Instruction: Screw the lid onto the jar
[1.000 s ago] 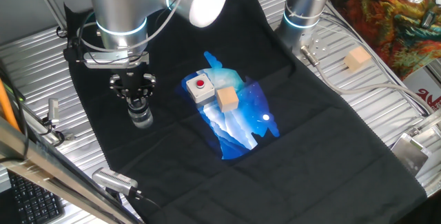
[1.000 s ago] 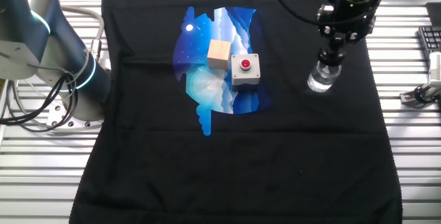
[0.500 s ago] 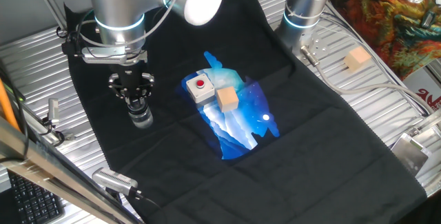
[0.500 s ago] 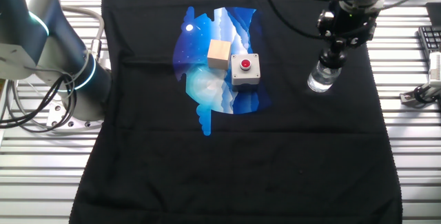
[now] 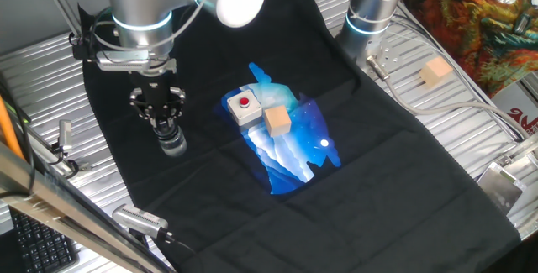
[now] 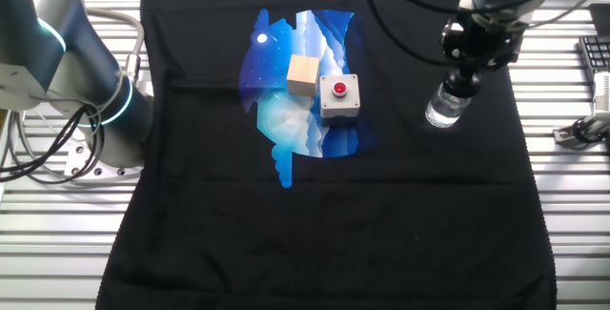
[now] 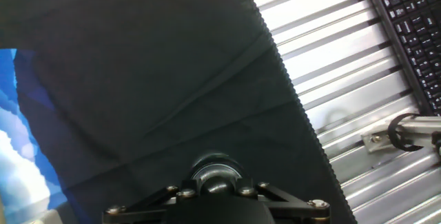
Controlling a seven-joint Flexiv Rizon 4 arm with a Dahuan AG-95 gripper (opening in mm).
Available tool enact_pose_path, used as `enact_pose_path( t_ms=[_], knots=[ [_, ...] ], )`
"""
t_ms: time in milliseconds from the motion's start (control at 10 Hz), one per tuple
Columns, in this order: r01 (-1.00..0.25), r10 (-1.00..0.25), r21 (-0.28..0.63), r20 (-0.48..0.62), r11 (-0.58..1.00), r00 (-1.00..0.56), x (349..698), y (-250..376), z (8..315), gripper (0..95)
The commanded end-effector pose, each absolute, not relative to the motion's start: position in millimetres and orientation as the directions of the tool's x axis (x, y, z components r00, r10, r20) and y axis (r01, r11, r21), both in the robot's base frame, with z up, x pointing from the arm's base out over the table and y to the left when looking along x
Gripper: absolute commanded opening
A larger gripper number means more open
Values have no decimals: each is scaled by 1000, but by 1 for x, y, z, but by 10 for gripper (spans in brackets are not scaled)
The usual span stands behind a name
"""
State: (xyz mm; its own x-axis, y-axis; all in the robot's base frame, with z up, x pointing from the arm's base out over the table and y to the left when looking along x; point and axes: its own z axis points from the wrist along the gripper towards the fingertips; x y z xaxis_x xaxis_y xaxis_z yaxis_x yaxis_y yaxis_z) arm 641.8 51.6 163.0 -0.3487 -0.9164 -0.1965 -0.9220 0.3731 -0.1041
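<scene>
While the black two-finger gripper (image 5: 168, 123) points straight down over the small clear glass jar (image 5: 174, 144), its fingers sit narrow around the small black round lid (image 6: 458, 89) on the jar's top; from the pics I cannot tell if the pads actually grip the lid or just sit beside it. Jar stands upright on the black cloth (image 5: 210, 206), near the cloth's edge, w/ ribbed metal table (image 6: 572, 215) beyond. Hand view: gripper body at bottom, a round dark ring just above it, prob. lid top, blurry. Grey box w/ red button (image 5: 244, 107) and tan wooden cube (image 5: 276, 121) touch each other on the blue-white print (image 5: 294, 151), well apart from jar. Second tan cube (image 5: 435, 72) sits off the cloth on the table. Black keyboard (image 7: 413, 24) at table edge.
</scene>
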Motion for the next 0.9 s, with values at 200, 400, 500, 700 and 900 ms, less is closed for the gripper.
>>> enact_pose_path(
  t_ms=[200,400,500,700,900],
  knots=[
    [-924,-914,-96,-216,369,-343,644,49,165,0],
    [-926,-911,-90,-235,367,-338,645,47,163,0],
    [-927,-911,-89,-240,365,-336,645,47,162,0],
    [-929,-909,-83,-257,361,-330,646,46,159,0],
    [-931,-908,-81,-266,356,-324,646,45,158,0]
  ],
)
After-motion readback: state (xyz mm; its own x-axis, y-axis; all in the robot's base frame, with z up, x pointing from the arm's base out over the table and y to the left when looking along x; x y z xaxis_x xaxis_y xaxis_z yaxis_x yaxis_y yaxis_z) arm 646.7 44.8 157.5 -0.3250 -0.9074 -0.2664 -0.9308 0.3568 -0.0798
